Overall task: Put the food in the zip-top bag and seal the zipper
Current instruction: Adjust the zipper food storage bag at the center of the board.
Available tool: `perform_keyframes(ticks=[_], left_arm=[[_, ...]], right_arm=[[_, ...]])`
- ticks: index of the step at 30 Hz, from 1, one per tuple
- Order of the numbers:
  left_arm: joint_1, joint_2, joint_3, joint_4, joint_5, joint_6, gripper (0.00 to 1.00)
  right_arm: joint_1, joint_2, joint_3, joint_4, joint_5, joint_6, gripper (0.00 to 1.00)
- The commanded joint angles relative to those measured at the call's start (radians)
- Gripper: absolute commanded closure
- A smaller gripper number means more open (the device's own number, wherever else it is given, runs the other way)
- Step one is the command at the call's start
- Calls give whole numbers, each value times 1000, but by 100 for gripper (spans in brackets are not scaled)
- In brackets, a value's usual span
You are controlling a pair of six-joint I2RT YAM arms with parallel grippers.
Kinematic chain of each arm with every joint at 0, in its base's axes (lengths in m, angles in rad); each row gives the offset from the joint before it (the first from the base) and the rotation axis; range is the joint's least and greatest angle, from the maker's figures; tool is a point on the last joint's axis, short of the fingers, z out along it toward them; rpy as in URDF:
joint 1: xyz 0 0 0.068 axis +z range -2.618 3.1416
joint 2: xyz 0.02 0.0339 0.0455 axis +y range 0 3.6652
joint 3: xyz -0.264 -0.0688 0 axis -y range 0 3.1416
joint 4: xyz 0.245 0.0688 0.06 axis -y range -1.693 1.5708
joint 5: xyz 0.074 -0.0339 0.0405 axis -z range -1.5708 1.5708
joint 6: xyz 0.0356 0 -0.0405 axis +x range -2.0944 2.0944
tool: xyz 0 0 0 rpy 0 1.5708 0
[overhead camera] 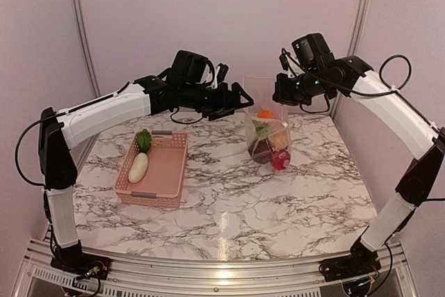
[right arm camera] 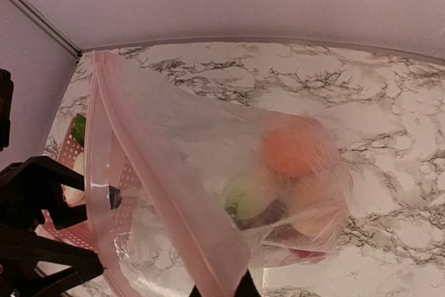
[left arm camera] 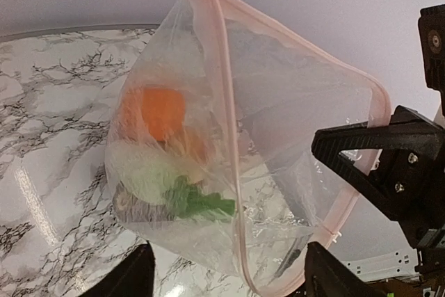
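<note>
The clear zip-top bag hangs upright over the table with its mouth open. Inside it are an orange piece, a white radish with green leaves, a dark brown piece, a yellow piece and a red piece. My right gripper is shut on the pink-tinted zipper strip at the bag's top right edge; it also shows in the right wrist view. My left gripper is open at the mouth's left edge, with the bag's edge between its spread fingers. Another white radish with green leaves lies in the pink basket.
The pink lattice basket stands at the left of the marble table. Pink walls and metal posts close in the back and sides. The right gripper's black body is close to my left gripper across the bag's mouth.
</note>
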Motion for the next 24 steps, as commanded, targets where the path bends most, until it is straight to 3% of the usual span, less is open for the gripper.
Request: perform_keyframes(ticks=[1,7,9,12,15,24], left_arm=[[33,-109,-120,-101,-65,114,1],[42,-278,-247,-194,-223,261,1],[44,-359,-316,-192,-351,283,1],[59,-504,-460,-130,-533,290,1],[105,-606,-602,-64,-601,270,1],[171,-608,-649,-304,-749,249,1]], right_arm=[[25,42,-73,120,-116,-2,100],[85,105,-48,146,-176,-8,100],[99,121,-39,153,-197,-16,100],[114,137,-35,157,-217,-20,100],[123,151,-32,164,-241,-23,100],[125,182,-7,165,-273,-34,100]])
